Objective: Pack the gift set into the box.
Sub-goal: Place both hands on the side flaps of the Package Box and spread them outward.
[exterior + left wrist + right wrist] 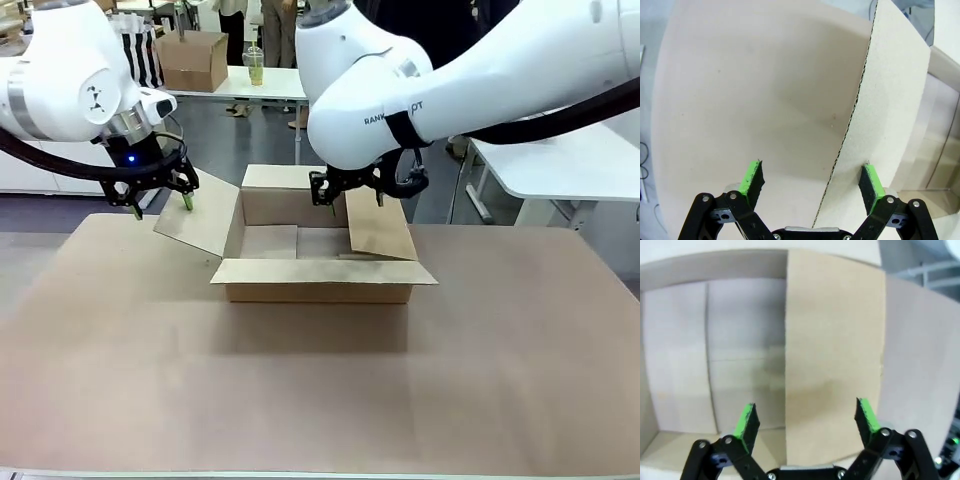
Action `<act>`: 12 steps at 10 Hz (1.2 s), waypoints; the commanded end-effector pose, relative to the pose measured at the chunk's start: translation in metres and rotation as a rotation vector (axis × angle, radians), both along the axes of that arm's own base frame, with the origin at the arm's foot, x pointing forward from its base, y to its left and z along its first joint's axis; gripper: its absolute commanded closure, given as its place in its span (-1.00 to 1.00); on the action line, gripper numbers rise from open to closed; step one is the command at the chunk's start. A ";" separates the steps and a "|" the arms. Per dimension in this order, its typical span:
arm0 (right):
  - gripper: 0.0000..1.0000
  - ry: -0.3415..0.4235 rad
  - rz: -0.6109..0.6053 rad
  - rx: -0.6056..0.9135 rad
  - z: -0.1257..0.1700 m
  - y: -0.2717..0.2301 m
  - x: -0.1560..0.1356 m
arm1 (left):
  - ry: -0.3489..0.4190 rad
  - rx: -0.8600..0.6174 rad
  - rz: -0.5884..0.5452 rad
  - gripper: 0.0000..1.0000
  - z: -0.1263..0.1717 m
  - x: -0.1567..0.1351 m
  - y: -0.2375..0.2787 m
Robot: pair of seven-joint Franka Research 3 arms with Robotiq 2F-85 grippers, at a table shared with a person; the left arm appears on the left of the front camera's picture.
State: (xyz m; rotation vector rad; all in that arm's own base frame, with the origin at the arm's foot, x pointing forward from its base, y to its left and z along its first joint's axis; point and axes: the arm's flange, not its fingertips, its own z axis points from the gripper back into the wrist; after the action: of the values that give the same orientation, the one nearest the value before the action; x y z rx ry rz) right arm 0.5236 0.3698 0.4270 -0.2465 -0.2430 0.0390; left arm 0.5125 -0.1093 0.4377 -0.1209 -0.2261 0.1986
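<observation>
Brown board covers the table (120, 380), and on it you see the box (318, 292), which I use as the reference for every place. The box stands upright with its opening to the top and three of its four flaps unfolded. Its bottom is bare cardboard.

The left arm (60, 80) comes in above the left side of the box. The right arm (480, 70) reaches over the far right corner of the box.

The left flap (200, 220) stands out and up from the left wall of the box. The right flap (378, 228) leans inward over the box interior. The front flap (320, 270) lies out flat, and the back flap (275, 178) stands up behind.

The left gripper (162, 205) is at the outer edge of the left flap. In the left wrist view, its jaws are spread wide (812, 180) and the edge of that flap (890, 100) passes between them, closer to one green pad (871, 182). I cannot tell if this pad touches the cardboard. Nothing is clamped.

The right gripper (355, 195) hangs over the upper end of the right flap. In the right wrist view its jaws (806, 417) are also spread wide, with the free edge of the flap passing between them.

Far behind the box, a smaller carton (192, 58) and a cup (255, 68) stand on a white table (270, 85).
</observation>
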 end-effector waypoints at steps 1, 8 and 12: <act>-1.00 -0.020 -0.087 -0.070 -0.013 0.015 0.012 | 0.005 0.018 0.016 -1.00 0.001 0.001 0.000; -1.00 -0.075 -0.245 -0.260 -0.003 -0.025 0.003 | 0.005 0.018 0.016 -1.00 0.001 0.001 0.000; -1.00 -0.108 -0.263 -0.222 0.027 -0.056 -0.006 | 0.005 0.018 0.016 -1.00 0.001 0.001 0.000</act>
State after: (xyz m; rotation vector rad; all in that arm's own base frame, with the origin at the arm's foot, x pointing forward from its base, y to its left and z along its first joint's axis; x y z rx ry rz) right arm 0.5276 0.3262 0.4611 -0.5075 -0.2818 -0.1902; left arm 0.5125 -0.1092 0.4379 -0.1209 -0.2263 0.1986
